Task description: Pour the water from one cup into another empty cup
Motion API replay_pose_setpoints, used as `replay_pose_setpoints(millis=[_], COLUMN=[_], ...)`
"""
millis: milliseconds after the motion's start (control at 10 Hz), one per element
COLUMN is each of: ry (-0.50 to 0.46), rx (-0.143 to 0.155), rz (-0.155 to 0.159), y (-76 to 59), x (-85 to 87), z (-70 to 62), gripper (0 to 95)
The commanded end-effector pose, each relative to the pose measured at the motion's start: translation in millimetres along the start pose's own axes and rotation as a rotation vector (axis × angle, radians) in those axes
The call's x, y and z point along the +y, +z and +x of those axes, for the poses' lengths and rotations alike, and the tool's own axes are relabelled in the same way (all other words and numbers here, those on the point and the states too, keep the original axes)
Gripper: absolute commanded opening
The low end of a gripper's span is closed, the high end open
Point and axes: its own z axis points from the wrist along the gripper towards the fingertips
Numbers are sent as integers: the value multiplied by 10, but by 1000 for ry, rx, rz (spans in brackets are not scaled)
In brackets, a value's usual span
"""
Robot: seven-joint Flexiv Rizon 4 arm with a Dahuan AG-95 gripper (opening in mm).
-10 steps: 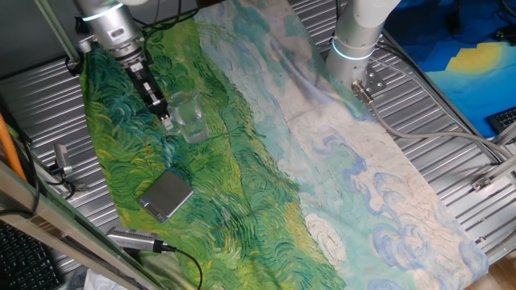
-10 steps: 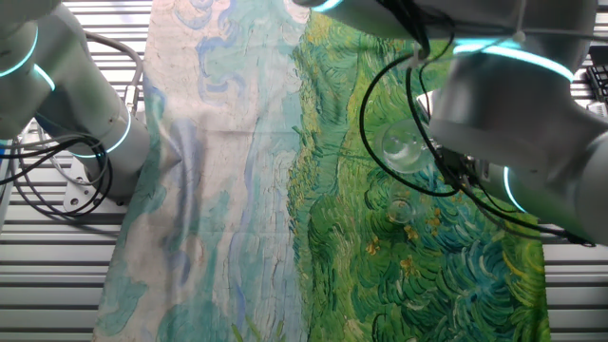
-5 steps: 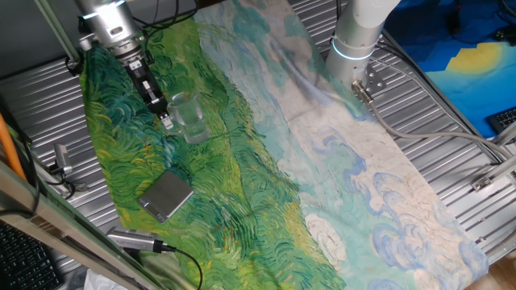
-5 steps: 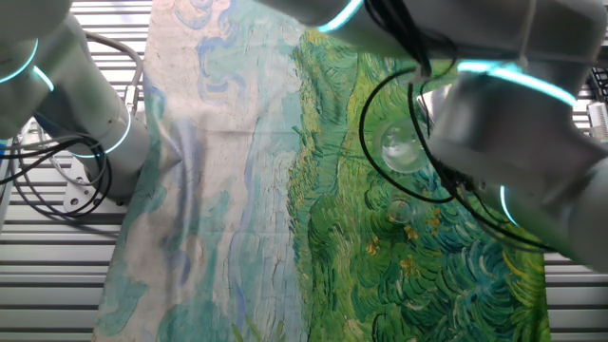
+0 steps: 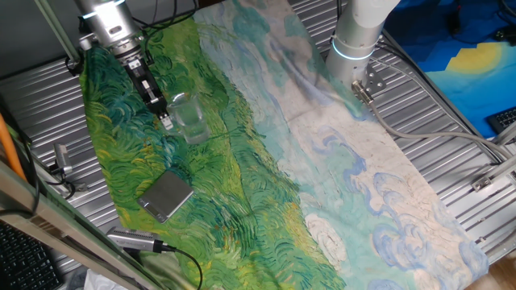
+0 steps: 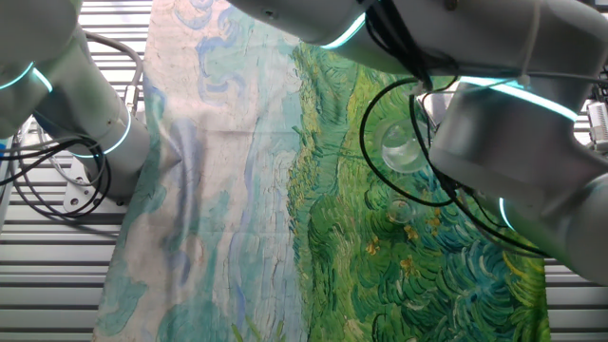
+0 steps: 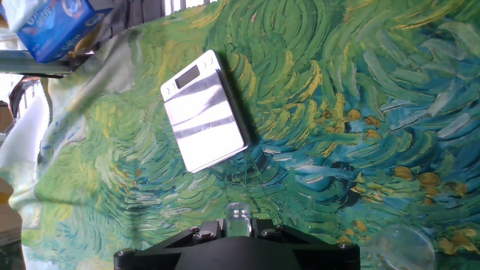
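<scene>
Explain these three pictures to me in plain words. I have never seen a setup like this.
The machine is a robot arm with a two-finger gripper at its end. Two pictures come from fixed cameras that look at the table from different sides. In one of them the arm's bulk hides much of the scene. The third comes from a camera on the hand and looks along the fingers.

A painted cloth in swirling green and blue covers the table. On it lies a flat grey square block, perhaps a small scale.

The gripper is beside a clear glass cup, not holding it. The cup shows faintly in the hand view's lower right corner. The pictures do not show whether it holds water.
</scene>
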Motion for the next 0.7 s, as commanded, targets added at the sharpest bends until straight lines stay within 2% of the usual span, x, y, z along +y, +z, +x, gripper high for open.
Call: replay_pose_setpoints(millis=[100,200,500,700], ry=[0,1,0,-1], rx=[1,3,7,10], rz=[-5,-22,-29,-46], y=[-3,-4,-9,-35], x=[3,3,-5,-24], z=[0,0,1,-8], gripper=[0,0,0,0])
